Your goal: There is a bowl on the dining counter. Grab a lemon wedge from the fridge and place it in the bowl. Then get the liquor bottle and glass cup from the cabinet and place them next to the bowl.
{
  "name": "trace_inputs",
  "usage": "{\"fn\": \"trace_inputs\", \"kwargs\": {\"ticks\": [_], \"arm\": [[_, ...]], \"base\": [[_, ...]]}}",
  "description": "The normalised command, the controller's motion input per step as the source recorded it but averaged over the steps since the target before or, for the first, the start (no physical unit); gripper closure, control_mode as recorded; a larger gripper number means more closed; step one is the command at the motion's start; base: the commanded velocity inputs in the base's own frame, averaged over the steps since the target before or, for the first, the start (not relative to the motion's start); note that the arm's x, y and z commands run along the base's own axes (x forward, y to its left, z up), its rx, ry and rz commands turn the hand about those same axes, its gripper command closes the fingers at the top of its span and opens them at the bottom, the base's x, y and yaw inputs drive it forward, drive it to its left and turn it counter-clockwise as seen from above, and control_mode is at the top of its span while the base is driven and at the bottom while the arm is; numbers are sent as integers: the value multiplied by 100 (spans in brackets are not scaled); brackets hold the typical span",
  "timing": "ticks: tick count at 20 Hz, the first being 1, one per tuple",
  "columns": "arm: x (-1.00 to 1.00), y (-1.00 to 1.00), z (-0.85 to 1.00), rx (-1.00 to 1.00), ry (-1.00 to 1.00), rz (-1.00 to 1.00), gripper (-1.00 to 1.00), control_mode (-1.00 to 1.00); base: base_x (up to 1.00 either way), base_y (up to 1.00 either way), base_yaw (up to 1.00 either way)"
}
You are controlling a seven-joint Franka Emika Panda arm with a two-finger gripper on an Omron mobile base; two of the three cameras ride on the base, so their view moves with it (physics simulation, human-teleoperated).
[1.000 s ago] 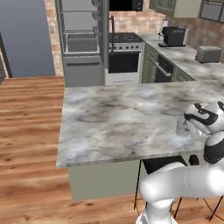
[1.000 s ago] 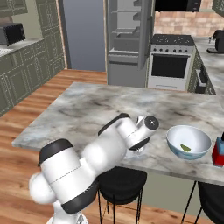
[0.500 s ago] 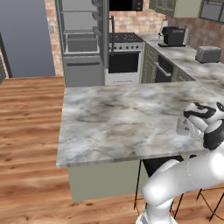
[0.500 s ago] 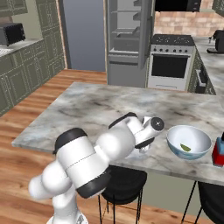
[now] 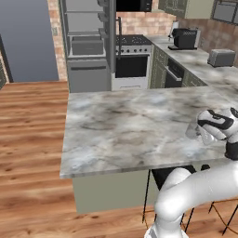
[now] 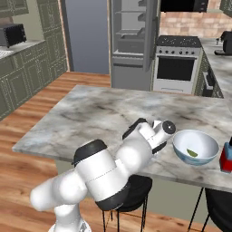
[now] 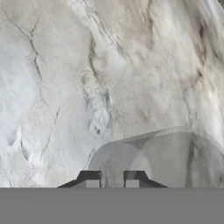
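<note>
My gripper (image 7: 111,183) hangs low over the dining counter (image 5: 125,125), near its right end. The glass cup (image 7: 166,157), clear and greyish, lies straight ahead of the fingertips (image 7: 92,183), which stand close together at its rim. From the left base view the glass cup (image 5: 192,132) sits against the gripper (image 5: 204,135), just above the marble. The bowl (image 6: 181,140) stands a little right of the gripper (image 6: 158,144), with the lemon wedge (image 6: 192,153) inside. The liquor bottle (image 6: 226,156) stands just right of the bowl. The fridge (image 5: 88,42) is open at the back.
Behind the counter are an oven (image 6: 176,68) and a worktop with a toaster (image 5: 221,56) and a coffee machine (image 5: 185,38). Black stools (image 6: 136,190) stand under the near edge. Bare marble (image 6: 90,118) stretches left of the hand.
The hand with the cup has crept right towards the bowl. The arm's elbow has swung right, and the fingers have drawn closer together.
</note>
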Motion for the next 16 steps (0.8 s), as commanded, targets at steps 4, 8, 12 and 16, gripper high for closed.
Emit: {"fn": "trace_inputs", "kwargs": {"ticks": [4,8,12,16], "arm": [[0,0,-44,0,0,0,-100,-100],[-1,1,-3,0,1,0,-100,-100],[-22,0,41,0,2,0,-100,-100],[-30,0,69,0,0,0,-100,-100]], "base": [[0,0,0],[0,0,0],[0,0,0],[0,0,0]]}}
